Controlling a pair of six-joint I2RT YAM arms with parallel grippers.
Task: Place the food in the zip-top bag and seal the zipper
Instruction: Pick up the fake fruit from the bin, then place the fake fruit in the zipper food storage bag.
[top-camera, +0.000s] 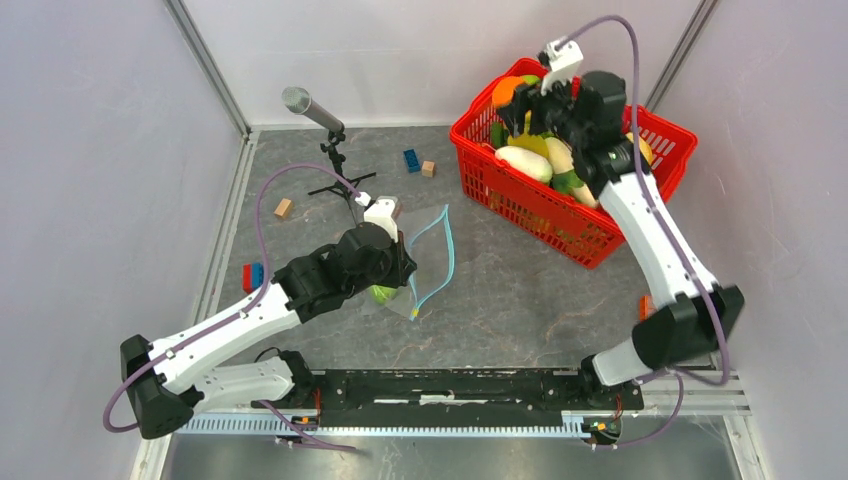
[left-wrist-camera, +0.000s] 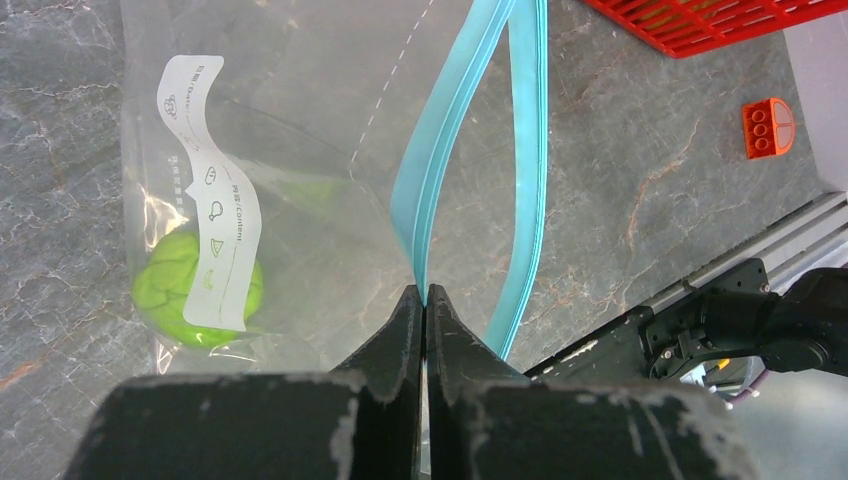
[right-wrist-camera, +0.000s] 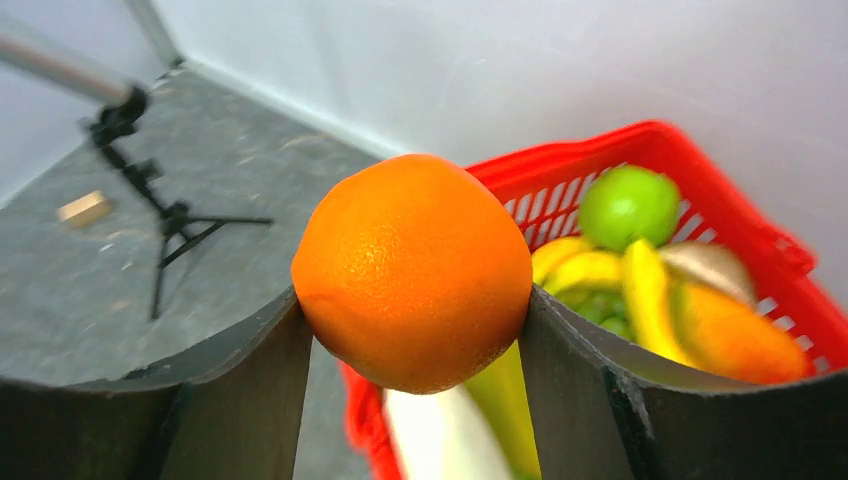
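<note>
From above, the left gripper (top-camera: 404, 268) holds up the zip-top bag (top-camera: 428, 240) by its edge, over the gray table (top-camera: 520, 300). The right gripper (top-camera: 522, 95) is over the red basket (top-camera: 560, 215), squeezing the orange (top-camera: 506, 92).

The left wrist view shows the fingers pinched tight on the blue zipper (left-wrist-camera: 440, 170). Its two strips gape apart. A bumpy green fruit (left-wrist-camera: 175, 290) sits inside the clear bag, behind the white label (left-wrist-camera: 215, 230).

In the right wrist view the round, dimpled orange fills the gap between both fingers. The basket behind holds a green ball (right-wrist-camera: 628, 205) and yellow pieces (right-wrist-camera: 590, 270).
</note>
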